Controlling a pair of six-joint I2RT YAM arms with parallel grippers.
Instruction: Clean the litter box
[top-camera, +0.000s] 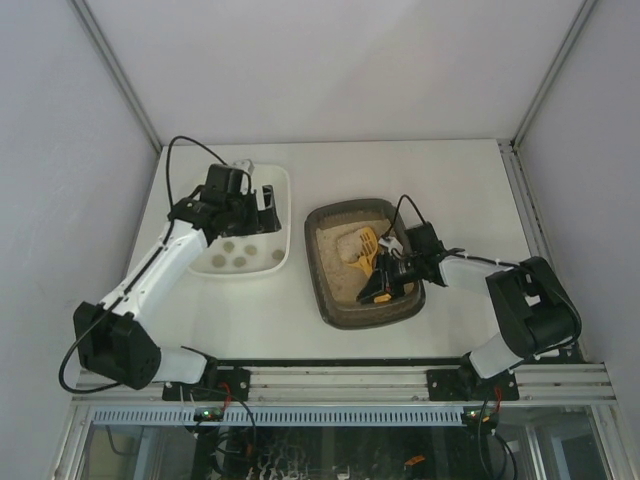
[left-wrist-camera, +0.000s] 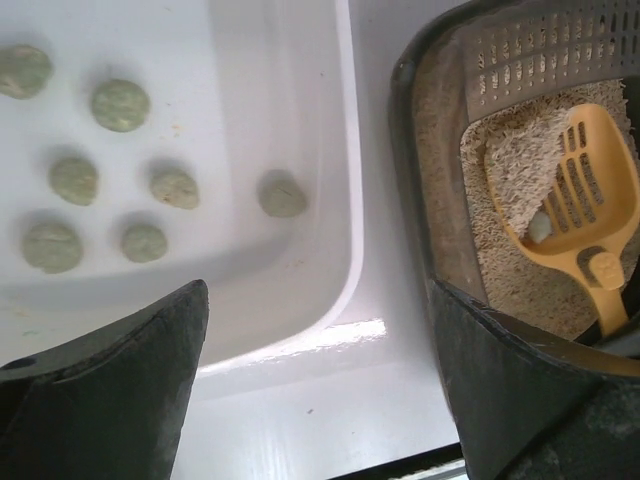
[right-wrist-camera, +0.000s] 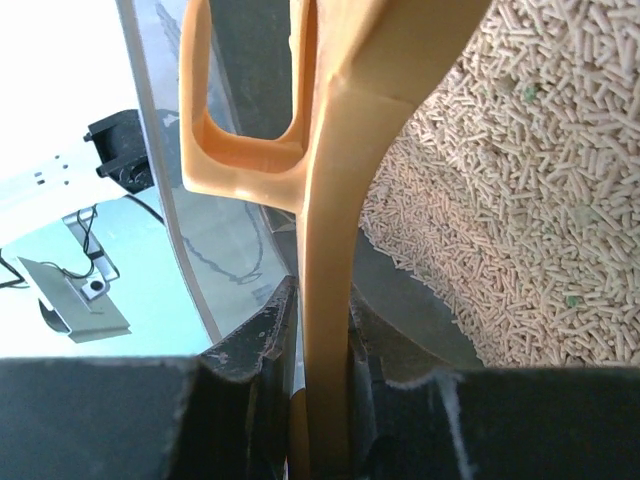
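From above, the litter box (top-camera: 368, 320) sits on the counter (top-camera: 450, 170) right of centre, with the white tray (top-camera: 283, 215) just beside it to the left. The right gripper (top-camera: 398, 274) reaches in over the box's right rim holding the yellow scoop (top-camera: 362, 248), whose head lies on the litter. The left gripper (top-camera: 245, 205) hangs above the tray. The left wrist view shows that gripper spread wide and holding nothing, several greenish clumps (left-wrist-camera: 175, 187) on the tray floor, and one pale lump (left-wrist-camera: 540, 228) lying in the scoop among a pile of pellets. The right wrist view shows the right gripper pinching the thin handle edge-on, with pellet litter (right-wrist-camera: 500, 200) beyond. With so narrow a hold, the loaded scoop could twist and tip the lump back out. Unsifted pellets could fall on the counter strip between box and tray. The scoop could also strike the left arm over the tray.
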